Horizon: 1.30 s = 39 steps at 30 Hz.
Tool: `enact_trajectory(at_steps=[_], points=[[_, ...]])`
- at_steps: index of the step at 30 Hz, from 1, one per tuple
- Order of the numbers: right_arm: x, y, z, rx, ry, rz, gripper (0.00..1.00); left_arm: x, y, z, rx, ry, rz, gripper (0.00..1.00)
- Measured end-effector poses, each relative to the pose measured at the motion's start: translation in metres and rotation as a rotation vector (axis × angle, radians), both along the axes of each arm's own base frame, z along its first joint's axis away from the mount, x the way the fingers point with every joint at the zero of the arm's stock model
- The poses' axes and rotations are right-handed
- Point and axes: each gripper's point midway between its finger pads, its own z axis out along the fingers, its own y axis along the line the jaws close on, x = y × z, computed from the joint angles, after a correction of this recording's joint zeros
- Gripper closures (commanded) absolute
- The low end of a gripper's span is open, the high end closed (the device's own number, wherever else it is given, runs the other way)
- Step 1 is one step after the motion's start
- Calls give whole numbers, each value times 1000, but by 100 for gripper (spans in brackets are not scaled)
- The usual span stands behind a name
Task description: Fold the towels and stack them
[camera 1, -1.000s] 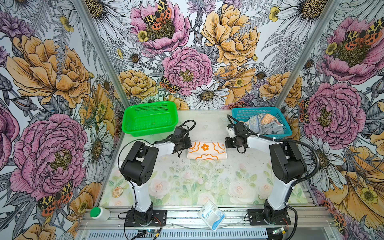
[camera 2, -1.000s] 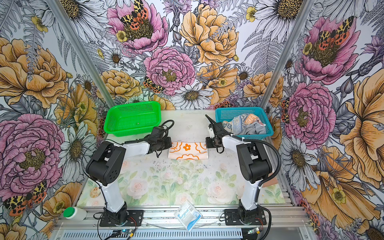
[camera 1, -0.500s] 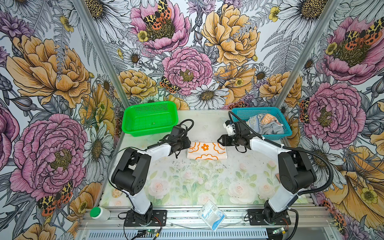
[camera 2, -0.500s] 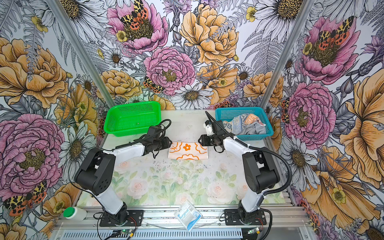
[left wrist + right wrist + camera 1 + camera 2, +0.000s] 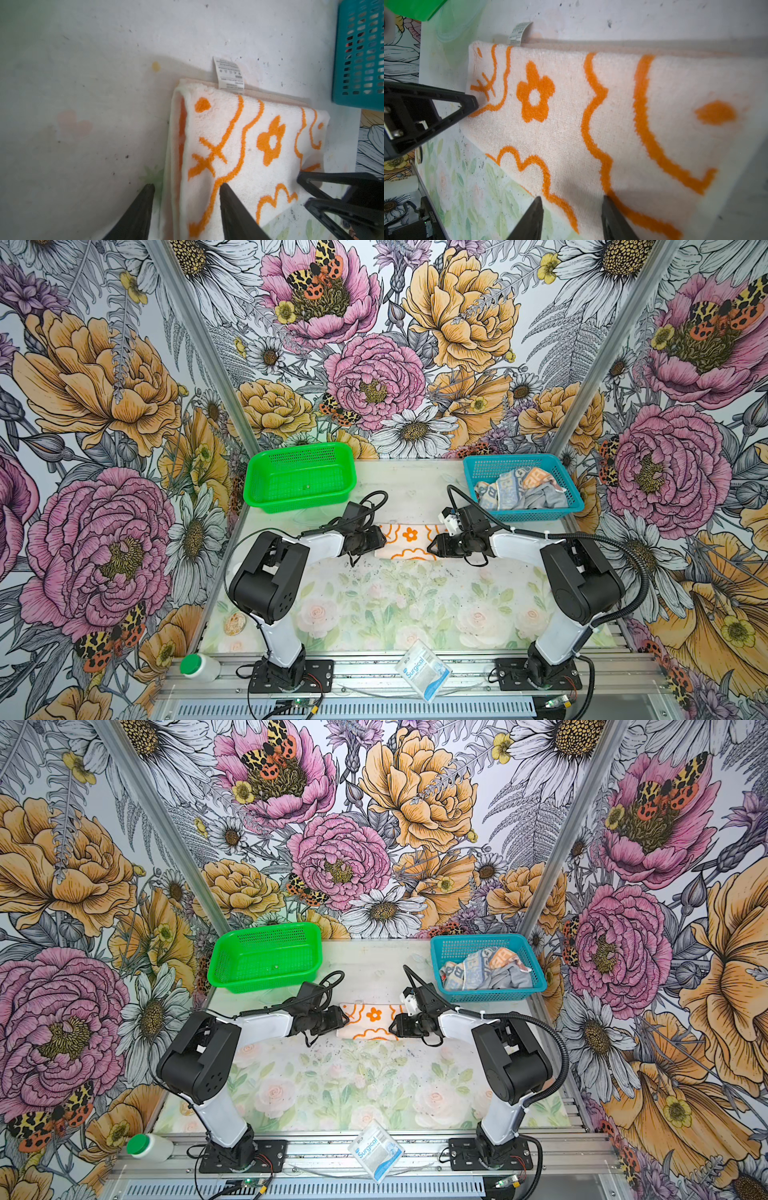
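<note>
The cream towel with orange flower outlines (image 5: 409, 537) is laid flat on the table (image 5: 395, 605), folded into a long strip, directly between the two grippers. The left gripper (image 5: 376, 541) is set at one short end of it and the right gripper (image 5: 432, 545) at the opposite end, with their tips pointed toward each other; the same layout is seen in both top views.

In the left wrist view, the left gripper (image 5: 187, 187) is shown with its jaws spread. One finger is held over bare table just outside the folded end and the other over the pile. The towel's end edge lies in the gap between them, and nothing is pinched. In the right wrist view, the right gripper (image 5: 572, 199) is likewise shown with its jaws parted. One finger is held over the table, the other over the cloth, and no fold is clamped. Whether the fingertips touch the cloth cannot be told.

A white care label (image 5: 228, 74) sticks out from the long edge turned away from both grippers, nearer the left gripper's end.

The lettered towel (image 5: 505, 487) and the grey towel (image 5: 544, 499) are bunched together inside the blue basket (image 5: 523, 514), just beyond the right gripper on its outer side. The green basket (image 5: 303, 499) is placed beyond the left gripper.
</note>
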Motion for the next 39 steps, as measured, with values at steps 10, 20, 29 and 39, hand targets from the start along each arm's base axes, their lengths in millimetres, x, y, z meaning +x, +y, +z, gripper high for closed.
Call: enact_trajectory(at_steps=[10, 20, 29, 39], points=[[2, 0, -3, 3, 1, -13, 52, 17, -15, -3, 2, -10, -17, 65], [25, 9, 24, 15, -83, 9, 13, 30, -24, -2, 67, 27, -47, 100], [70, 33, 95, 118, -388, 35, 0, 114, -2, 85, 291, -104, -72, 100], [34, 42, 87, 147, -580, 98, 0, 172, 65, 113, 583, -109, -59, 100]])
